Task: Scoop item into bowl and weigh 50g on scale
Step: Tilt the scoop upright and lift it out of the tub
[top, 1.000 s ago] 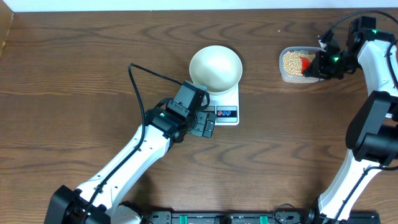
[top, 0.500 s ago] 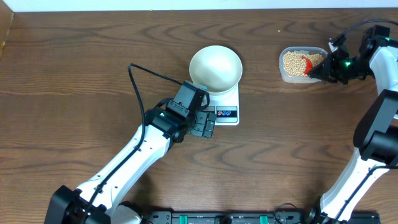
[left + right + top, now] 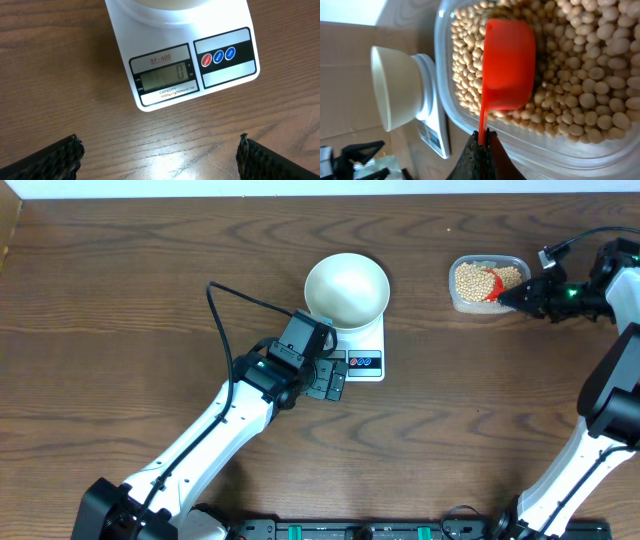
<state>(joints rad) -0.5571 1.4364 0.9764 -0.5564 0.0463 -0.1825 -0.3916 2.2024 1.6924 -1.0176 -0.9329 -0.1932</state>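
Note:
The beige beans point(image 3: 472, 279) point(image 3: 580, 65) fill a clear plastic tub point(image 3: 486, 306) at the back right. My right gripper point(image 3: 522, 296) point(image 3: 482, 137) is shut on the thin handle of a red scoop point(image 3: 493, 281) point(image 3: 507, 65), whose cup lies down among the beans. The white bowl point(image 3: 346, 288) point(image 3: 392, 87) stands on the white scale point(image 3: 363, 350) point(image 3: 182, 55), and looks empty from overhead. The scale display point(image 3: 162, 77) reads 0. My left gripper point(image 3: 334, 383) point(image 3: 157, 152) is open and empty over the wood just in front of the scale.
My right gripper reaches in over the tub's rim. The red and blue buttons point(image 3: 218, 56) sit on the scale's right side. A black cable point(image 3: 235, 300) loops over the table left of the bowl.
My right arm has drawn back to the right, and the red scoop has shifted right within the tub. The left arm, bowl and scale have not moved.

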